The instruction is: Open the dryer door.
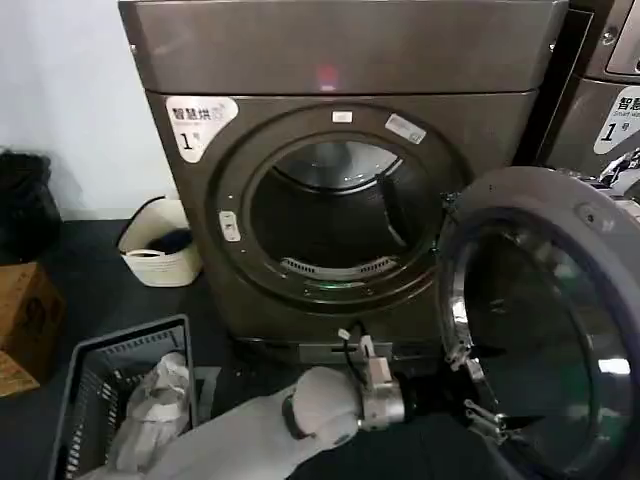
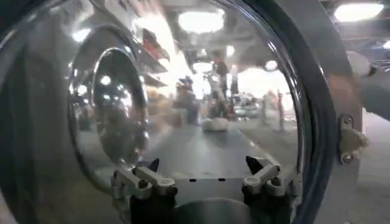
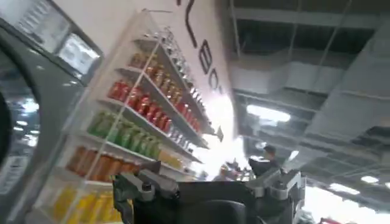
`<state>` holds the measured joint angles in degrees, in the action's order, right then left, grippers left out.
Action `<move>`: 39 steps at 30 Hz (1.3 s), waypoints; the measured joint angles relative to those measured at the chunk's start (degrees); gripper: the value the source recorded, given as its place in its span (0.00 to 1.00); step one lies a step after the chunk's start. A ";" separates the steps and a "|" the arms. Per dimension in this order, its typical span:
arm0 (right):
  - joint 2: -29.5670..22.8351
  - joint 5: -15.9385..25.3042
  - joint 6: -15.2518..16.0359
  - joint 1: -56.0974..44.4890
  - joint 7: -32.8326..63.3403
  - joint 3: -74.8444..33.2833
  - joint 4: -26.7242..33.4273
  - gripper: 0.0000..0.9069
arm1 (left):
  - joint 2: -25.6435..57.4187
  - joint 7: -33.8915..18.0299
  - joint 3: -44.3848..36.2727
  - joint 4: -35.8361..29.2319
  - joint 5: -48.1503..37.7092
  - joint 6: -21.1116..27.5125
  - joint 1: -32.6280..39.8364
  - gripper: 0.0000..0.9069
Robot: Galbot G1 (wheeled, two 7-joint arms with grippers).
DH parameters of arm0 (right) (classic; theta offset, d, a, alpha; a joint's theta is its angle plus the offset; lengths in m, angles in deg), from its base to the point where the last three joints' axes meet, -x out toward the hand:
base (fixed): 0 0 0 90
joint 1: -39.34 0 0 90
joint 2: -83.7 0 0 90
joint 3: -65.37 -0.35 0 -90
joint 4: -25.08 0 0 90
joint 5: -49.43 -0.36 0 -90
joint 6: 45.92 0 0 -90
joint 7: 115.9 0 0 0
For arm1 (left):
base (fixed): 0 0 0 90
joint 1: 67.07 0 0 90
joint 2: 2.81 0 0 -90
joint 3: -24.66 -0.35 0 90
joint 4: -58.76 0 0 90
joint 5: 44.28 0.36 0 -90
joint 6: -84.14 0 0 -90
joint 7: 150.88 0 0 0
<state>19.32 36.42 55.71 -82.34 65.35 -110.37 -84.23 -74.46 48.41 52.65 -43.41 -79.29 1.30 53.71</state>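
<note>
Reaching with spread jaws toward the open dryer door.
Left gripper (image 1: 478, 415), jaws released and grasping nothing, sits just before the swung-open dryer door (image 1: 545, 320); beyond the jaws is the door's round glass. Right gripper (image 3: 210, 182) jaws are spread too, holding nothing.

The dryer door (image 1: 545, 320) stands swung open right of the dryer (image 1: 340, 180), a basket (image 1: 110, 385) front-left.
</note>
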 joint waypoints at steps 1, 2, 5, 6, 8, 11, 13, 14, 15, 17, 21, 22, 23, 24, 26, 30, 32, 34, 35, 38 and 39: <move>-0.06 0.08 0.31 -0.01 0.38 -0.59 -0.23 1.00 | -0.58 -0.07 -0.09 0.52 0.02 0.00 0.23 1.00; -0.14 0.15 0.58 -0.02 0.51 -1.12 -0.46 1.00 | -1.17 -0.09 -0.16 1.01 0.05 0.00 0.40 1.00; -0.38 0.30 1.47 -0.28 1.26 -2.53 -1.17 1.00 | -3.25 -0.32 -0.46 2.69 0.21 0.01 1.08 1.00; -0.44 0.59 1.97 -0.42 1.31 -2.94 -1.35 1.00 | -3.93 -0.34 -0.62 3.24 0.39 0.00 1.29 1.00; -0.72 1.55 2.94 -0.72 1.20 -3.84 -1.81 1.00 | -5.01 -0.34 -0.91 4.21 0.59 -0.05 1.61 1.00; -0.89 3.76 3.12 -1.15 0.82 -5.30 -2.21 1.00 | -6.48 -0.34 -1.25 5.79 1.00 -0.18 2.10 1.00; -0.91 4.52 3.12 -1.36 0.57 -6.40 -2.27 1.00 | -7.56 -0.49 -1.37 6.71 1.06 -0.20 2.37 1.00; -0.92 4.86 3.12 -1.46 0.32 -6.98 -2.30 1.00 | -8.01 -0.50 -1.43 7.10 1.09 -0.20 2.46 1.00; -0.93 5.13 3.05 -1.55 0.16 -7.46 -2.32 1.00 | -8.53 -0.63 -1.50 7.73 1.28 -0.22 2.72 1.00; -0.91 5.38 2.93 -1.70 0.00 -8.54 -2.39 1.00 | -9.50 -0.78 -1.60 8.66 1.43 -0.24 2.92 1.00; -0.72 5.70 3.12 -1.87 -0.08 -10.62 -2.39 1.00 | -11.23 -1.22 -1.68 10.60 1.40 -0.16 3.66 1.00; -0.72 5.75 3.17 -1.92 -0.14 -11.00 -2.38 1.00 | -11.67 -1.28 -1.69 11.02 1.40 -0.11 3.82 1.00; -0.72 5.87 3.10 -2.00 -0.32 -11.37 -2.34 1.00 | -12.11 -1.35 -1.71 11.54 1.49 -0.10 4.02 1.00; -0.72 6.05 2.89 -2.05 -0.41 -11.74 -2.27 1.00 | -12.51 -1.39 -1.71 12.04 1.63 -0.13 4.10 1.00; -0.73 6.26 2.79 -2.18 -0.47 -12.43 -2.20 1.00 | -13.32 -1.53 -1.71 13.04 1.69 -0.15 4.15 1.00; -0.42 6.57 2.68 -2.60 -0.82 -13.59 -1.84 1.00 | -14.68 -2.48 -2.25 14.56 1.81 -0.35 4.97 1.00; -0.25 6.79 2.52 -2.80 -1.01 -14.16 -1.66 1.00 | -15.31 -2.55 -2.79 15.44 2.14 -0.80 5.60 1.00; -0.24 7.35 2.08 -3.12 -1.61 -14.77 -1.75 1.00 | -15.96 -2.60 -3.04 16.38 2.27 -1.15 6.16 1.00; -0.24 7.61 1.90 -3.26 -1.70 -15.08 -1.87 1.00 | -16.32 -2.59 -3.09 16.91 2.30 -1.27 6.42 1.00; -0.10 8.06 1.69 -3.65 -1.83 -16.02 -1.93 1.00 | -17.16 -2.67 -3.14 18.30 2.19 -1.43 6.96 1.00; -0.08 8.07 1.68 -3.75 -1.83 -16.24 -1.92 1.00 | -17.45 -2.68 -3.18 18.69 2.21 -1.53 7.08 1.00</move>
<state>19.24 44.49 57.39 -86.09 63.52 -126.61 -86.15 -91.90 45.73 49.47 -24.72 -77.08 -0.23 60.78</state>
